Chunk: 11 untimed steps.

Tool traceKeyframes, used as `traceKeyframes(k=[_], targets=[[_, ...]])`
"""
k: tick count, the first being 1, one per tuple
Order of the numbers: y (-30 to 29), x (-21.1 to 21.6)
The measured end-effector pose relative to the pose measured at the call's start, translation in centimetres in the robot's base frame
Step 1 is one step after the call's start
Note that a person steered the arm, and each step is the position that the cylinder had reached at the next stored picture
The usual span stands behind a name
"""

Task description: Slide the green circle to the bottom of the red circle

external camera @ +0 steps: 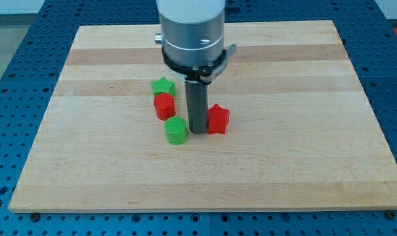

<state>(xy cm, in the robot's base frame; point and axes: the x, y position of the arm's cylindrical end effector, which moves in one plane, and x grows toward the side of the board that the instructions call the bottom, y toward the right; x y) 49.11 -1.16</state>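
Nearest: green circle [176, 131], just below and slightly right of red circle [164, 106], close to touching it. My tip [198, 131] down between green circle and red star [218, 119], no pincer fitted, only a bare rod. Best a short, gentle nudge leftward, avoiding red circle. Farther back, green star [163, 86]. Ample bare board [303, 177] all around, edges well off.

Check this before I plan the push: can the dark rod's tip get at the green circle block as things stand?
Probably yes. My tip sits just to the view's right of the green circle block, with bare board between them. The red star block lies on the tip's other side.
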Motion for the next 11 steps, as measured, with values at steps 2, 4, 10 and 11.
traceKeyframes(k=[2,4,10,11], targets=[[-0.1,1.2],[-1.6,-0.1],[-3.5,-0.6],[-3.6,-0.6]])
